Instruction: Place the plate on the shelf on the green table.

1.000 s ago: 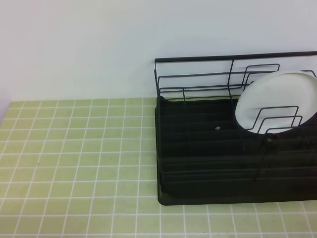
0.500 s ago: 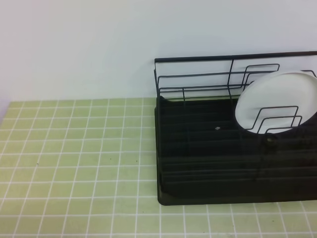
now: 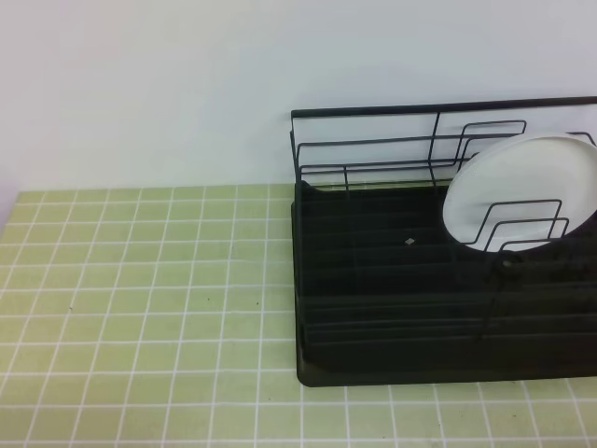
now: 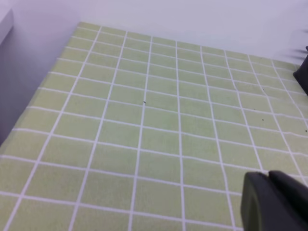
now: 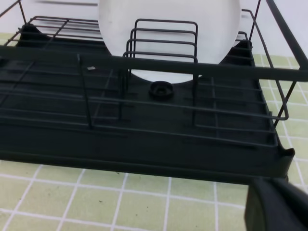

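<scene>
The white plate (image 3: 522,191) stands upright on edge in the wire dividers at the right end of the black shelf (image 3: 392,299), leaning toward the back rail. The shelf rests on the green table (image 3: 140,299). In the right wrist view the plate (image 5: 168,29) sits behind the dividers of the shelf (image 5: 144,144), and my right gripper (image 5: 275,204) shows only as a dark tip at the lower right, in front of the shelf, shut and holding nothing. My left gripper (image 4: 270,195) hangs over bare green tiles (image 4: 144,120), its jaws together and empty.
A white wall rises behind the table. The table's left edge drops off beside a grey surface (image 4: 14,82). A corner of the black rack (image 4: 303,72) shows at the right edge of the left wrist view. Neither arm shows in the exterior high view.
</scene>
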Controlling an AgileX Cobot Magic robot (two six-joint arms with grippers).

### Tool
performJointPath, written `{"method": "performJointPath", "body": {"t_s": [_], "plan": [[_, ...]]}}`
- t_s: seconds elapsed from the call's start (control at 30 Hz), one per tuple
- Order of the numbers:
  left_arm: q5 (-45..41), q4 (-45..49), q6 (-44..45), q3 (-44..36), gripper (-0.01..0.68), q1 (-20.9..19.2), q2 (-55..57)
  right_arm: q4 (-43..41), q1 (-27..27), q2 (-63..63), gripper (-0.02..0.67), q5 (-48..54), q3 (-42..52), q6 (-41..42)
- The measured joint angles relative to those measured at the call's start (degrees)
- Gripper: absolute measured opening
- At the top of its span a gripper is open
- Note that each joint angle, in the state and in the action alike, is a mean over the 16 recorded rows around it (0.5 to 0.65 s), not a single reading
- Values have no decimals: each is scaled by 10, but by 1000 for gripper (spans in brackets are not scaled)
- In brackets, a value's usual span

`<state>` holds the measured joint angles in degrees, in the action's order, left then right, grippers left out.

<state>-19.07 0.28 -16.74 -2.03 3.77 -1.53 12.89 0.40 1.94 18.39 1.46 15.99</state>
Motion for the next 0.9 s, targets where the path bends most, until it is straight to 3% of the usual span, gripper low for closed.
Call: {"method": "performJointPath", "body": {"t_s": [0.9], "plan": [[0, 0, 0, 0, 0, 0, 1, 0, 0, -13, -3, -1, 0, 0]]}}
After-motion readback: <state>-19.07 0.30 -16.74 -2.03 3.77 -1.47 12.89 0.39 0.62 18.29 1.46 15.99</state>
